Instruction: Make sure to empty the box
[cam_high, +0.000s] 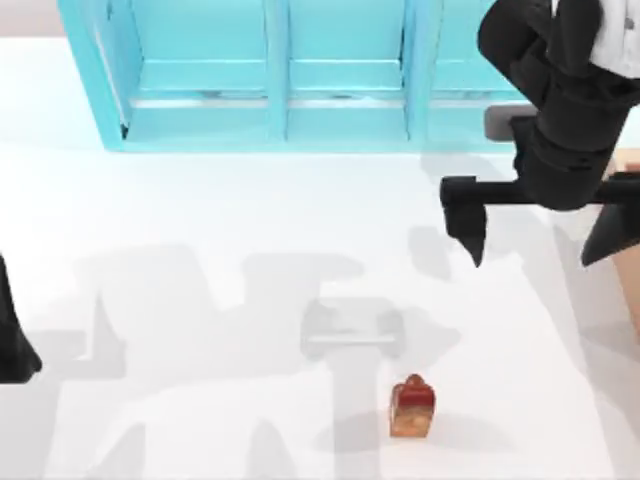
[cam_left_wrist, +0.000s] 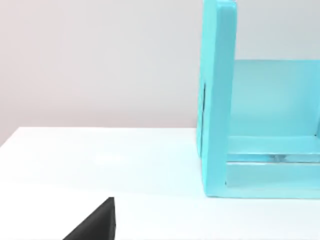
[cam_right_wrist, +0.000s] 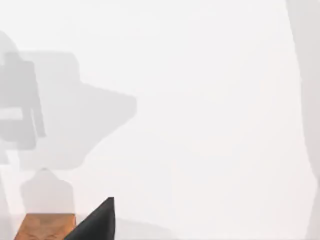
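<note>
Right gripper (cam_high: 535, 225) hangs spread wide and empty above the table's right side, apparently clear of the box (cam_high: 630, 170), glimpsed at the right edge. Left arm is parked at the left edge.

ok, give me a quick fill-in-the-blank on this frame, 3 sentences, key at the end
1. The shelf unit along the table's far edge is coloured ____.
2. In the top view, the right gripper hangs over the table's ____ side with its fingers spread apart.
3. The small red-brown item on the white table lies toward the ____ edge, apart from the shelf unit.

The left gripper sits parked at the left edge.

Missing words: turquoise; right; near
</note>
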